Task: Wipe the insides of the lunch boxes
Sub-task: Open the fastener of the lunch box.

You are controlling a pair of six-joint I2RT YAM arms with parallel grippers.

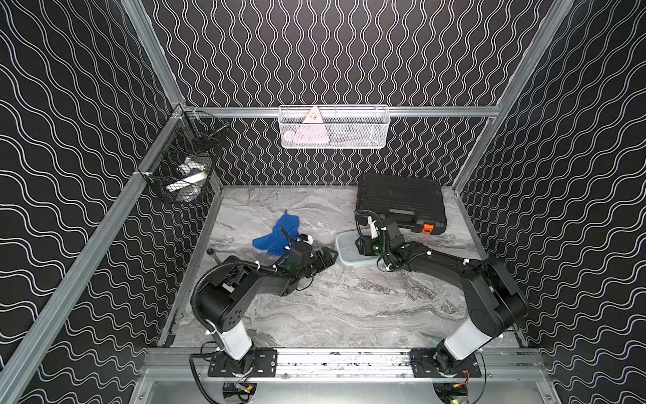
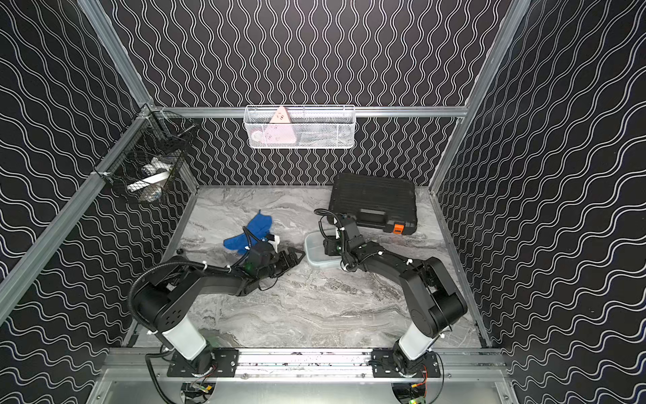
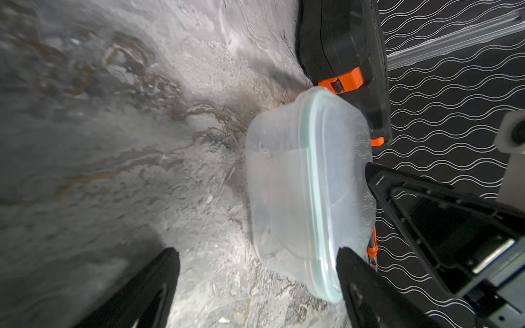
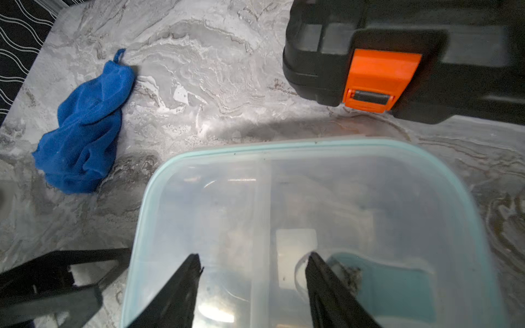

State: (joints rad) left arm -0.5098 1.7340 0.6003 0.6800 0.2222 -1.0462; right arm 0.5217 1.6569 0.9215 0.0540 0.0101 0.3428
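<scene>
lunch box (image 4: 355, 184) with lid on (divider shows through), right gripper (image 4: 254, 259) over it, jaws apart; blue cloth (image 4: 85, 127) apart from it, black case (image 4: 326, 56) near it.

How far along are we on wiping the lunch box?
Done: nothing visible yet; the lid is on the lunch box. In hand: right gripper, open, poised over the lid; left gripper, open, beside the lunch box. Left: remove lid, pick up the blue cloth lying untouched, wipe both compartments.

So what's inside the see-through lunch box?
The lunch box has its lid on. Through it a divider shows, and a blue-green patch I cannot name. Cloudy plastic blurs the rest.
</scene>
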